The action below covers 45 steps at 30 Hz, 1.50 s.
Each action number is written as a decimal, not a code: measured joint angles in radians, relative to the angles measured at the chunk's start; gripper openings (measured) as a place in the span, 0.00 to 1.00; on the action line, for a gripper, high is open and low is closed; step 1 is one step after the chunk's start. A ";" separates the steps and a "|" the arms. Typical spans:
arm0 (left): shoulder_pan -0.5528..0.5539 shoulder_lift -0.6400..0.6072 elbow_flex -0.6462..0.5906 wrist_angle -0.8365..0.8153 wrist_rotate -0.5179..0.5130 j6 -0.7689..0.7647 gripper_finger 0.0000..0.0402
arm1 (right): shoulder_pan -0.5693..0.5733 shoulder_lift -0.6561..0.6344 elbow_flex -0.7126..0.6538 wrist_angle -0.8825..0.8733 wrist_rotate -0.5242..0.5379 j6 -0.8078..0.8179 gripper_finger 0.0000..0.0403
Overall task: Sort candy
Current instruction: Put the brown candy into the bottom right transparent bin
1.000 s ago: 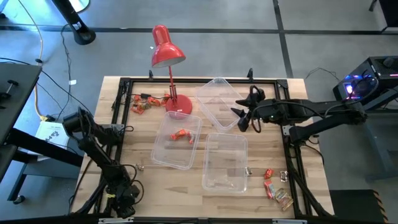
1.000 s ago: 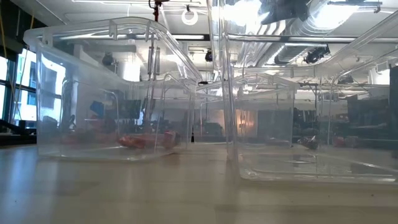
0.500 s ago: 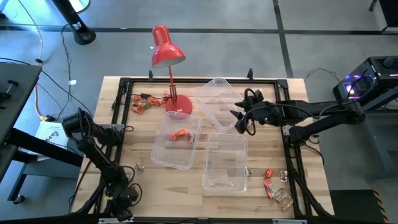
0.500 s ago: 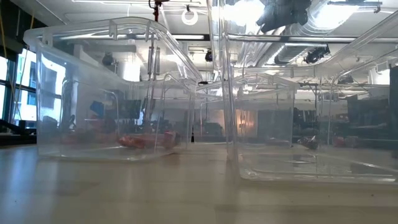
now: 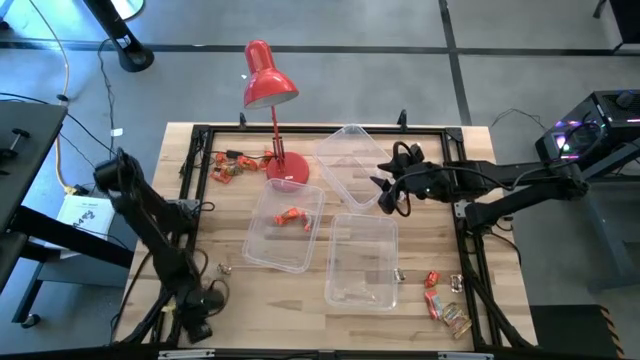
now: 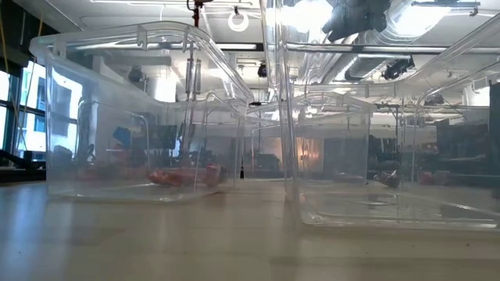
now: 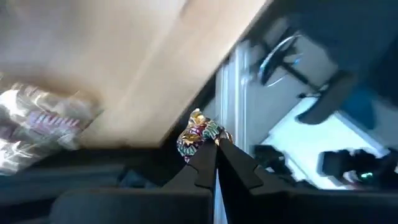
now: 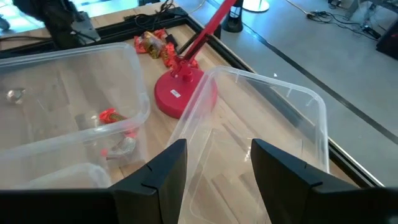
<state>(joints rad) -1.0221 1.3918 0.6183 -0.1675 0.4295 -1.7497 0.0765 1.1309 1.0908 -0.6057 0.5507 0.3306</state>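
Note:
My left gripper (image 5: 196,326) is at the table's near left corner, shut on a candy (image 7: 200,136) in a brown-and-gold wrapper. A silvery candy (image 7: 42,121) lies on the wood close by. My right gripper (image 5: 393,192) hangs open over the near rim of the far clear tub (image 5: 350,160), with nothing between its fingers (image 8: 158,177). Red candy (image 5: 292,216) lies in the middle tub (image 5: 262,250). More candy sits loose at the far left (image 5: 232,163) and at the near right (image 5: 442,303). My left gripper pinches the wrapped candy (image 7: 205,142) between its two fingertips. Most of the candy sticks out past the tips. Whether it is clear of the table, I cannot tell.
A red desk lamp (image 5: 268,90) stands with its base (image 5: 288,168) between the far candy and the far tub. A third clear tub (image 5: 362,262) lies near right of the middle one. A black frame (image 5: 196,180) runs round the table's edges. Small single sweets (image 5: 225,267) lie on the wood.
My left arm's elbow has swung up and toward the table's far left, while its gripper stays at the near left corner. My right gripper has stayed about where it was, above the far tub's rim.

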 joint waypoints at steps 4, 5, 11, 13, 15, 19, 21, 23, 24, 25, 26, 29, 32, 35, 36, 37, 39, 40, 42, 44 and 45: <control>0.065 -0.067 -0.008 -0.104 -0.026 0.034 0.00 | -0.016 0.000 0.000 -0.004 0.000 0.004 0.43; 0.088 -0.096 -0.010 -0.130 -0.045 0.060 0.00 | -0.020 0.000 0.000 -0.006 0.000 0.003 0.43; 0.238 -0.191 0.011 -0.089 -0.202 0.254 0.00 | -0.024 -0.004 0.000 -0.004 -0.011 0.003 0.43; 0.288 -0.217 0.033 -0.065 -0.233 0.355 0.00 | -0.024 -0.013 0.000 0.013 -0.026 0.001 0.43; 0.336 -0.222 0.067 -0.016 -0.235 0.475 0.00 | -0.024 -0.028 0.000 0.017 -0.056 0.001 0.43; 0.425 -0.239 0.167 0.022 -0.227 0.692 0.00 | -0.024 -0.076 0.000 0.043 -0.117 0.001 0.43; 0.469 -0.245 0.220 -0.008 -0.230 0.799 0.00 | -0.024 -0.108 0.000 0.055 -0.129 0.005 0.43; 0.523 -0.236 0.286 -0.040 -0.229 0.916 0.00 | -0.024 -0.136 0.000 0.055 -0.132 0.008 0.43; 0.550 -0.232 0.316 -0.079 -0.225 0.977 0.00 | -0.024 -0.151 0.000 0.057 -0.132 0.008 0.43; 0.579 -0.227 0.346 -0.126 -0.226 1.042 0.00 | -0.024 -0.164 0.000 0.057 -0.132 0.008 0.43; 0.611 -0.216 0.377 -0.158 -0.226 1.109 0.00 | -0.024 -0.177 0.000 0.057 -0.132 0.008 0.43; 0.710 -0.163 0.447 -0.222 -0.228 1.337 0.00 | -0.024 -0.205 0.000 0.067 -0.132 0.008 0.43; 0.815 -0.086 0.513 -0.197 -0.205 1.565 0.00 | -0.024 -0.217 0.000 0.081 -0.131 0.003 0.43; 0.912 0.021 0.578 -0.164 -0.167 1.749 0.00 | -0.024 -0.217 0.000 0.101 -0.114 0.001 0.43; 0.939 0.060 0.599 -0.156 -0.150 1.801 0.00 | -0.024 -0.217 0.000 0.110 -0.112 0.001 0.43; 0.963 0.096 0.619 -0.145 -0.126 1.850 0.00 | -0.024 -0.217 0.000 0.116 -0.108 0.001 0.43; 1.004 0.161 0.659 -0.104 -0.069 1.922 0.00 | -0.024 -0.217 0.000 0.117 -0.097 0.001 0.43; 1.019 0.191 0.677 -0.088 -0.026 1.946 0.00 | -0.024 -0.217 0.000 0.119 -0.097 0.001 0.43; 1.040 0.245 0.712 -0.068 0.057 1.982 0.00 | -0.024 -0.224 0.000 0.121 -0.097 0.001 0.43; 1.050 0.291 0.743 -0.071 0.119 2.007 0.00 | -0.024 -0.239 0.000 0.121 -0.097 0.001 0.43; 1.052 0.311 0.759 -0.072 0.136 2.012 0.00 | -0.024 -0.246 0.000 0.120 -0.097 0.001 0.43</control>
<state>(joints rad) 0.0297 1.7028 1.3772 -0.2393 0.5659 0.2626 0.0525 0.8853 1.0911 -0.4857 0.4541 0.3313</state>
